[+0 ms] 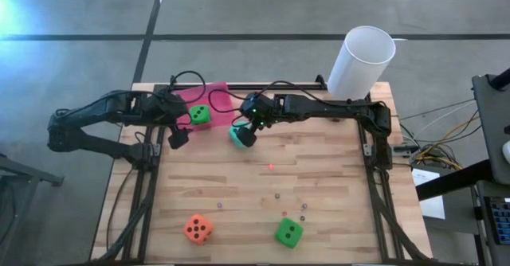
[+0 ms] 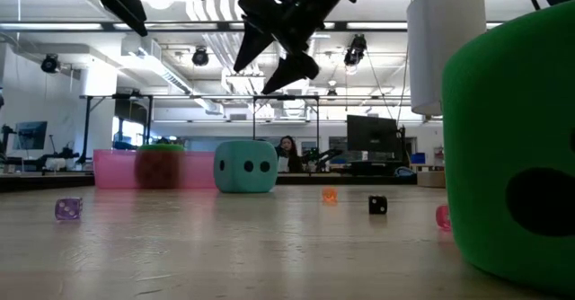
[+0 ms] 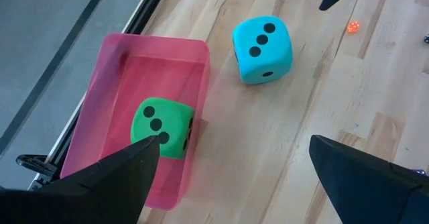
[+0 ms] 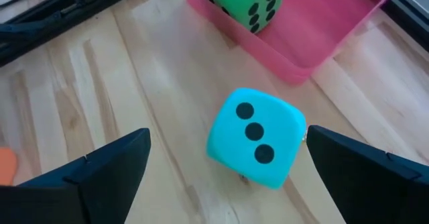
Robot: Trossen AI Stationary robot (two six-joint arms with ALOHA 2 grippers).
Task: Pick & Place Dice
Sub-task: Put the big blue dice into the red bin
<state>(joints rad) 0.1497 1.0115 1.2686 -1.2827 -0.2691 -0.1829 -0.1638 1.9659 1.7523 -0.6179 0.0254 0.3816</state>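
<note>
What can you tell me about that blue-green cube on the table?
The teal die is a soft-looking, round-cornered cube with black pips, three showing on its top face. It sits flat on the wooden table just outside the pink tray, apart from it. The right claw hangs open above it, not touching.

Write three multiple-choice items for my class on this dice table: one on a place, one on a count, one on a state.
1. Where does the teal die lie?
A. in the pink tray
B. on the table beside the pink tray
C. inside the white tube

2. How many large dice lie in the pink tray?
A. one
B. two
C. none

3. How does the right gripper stand?
A. shut on the teal die
B. open above the teal die
C. shut on the orange die

Key: 1 B, it rests on bare wood next to the tray wall. 2 A, only a green die sits inside. 3 B, its fingers stand apart on either side, clear of the die.
</note>
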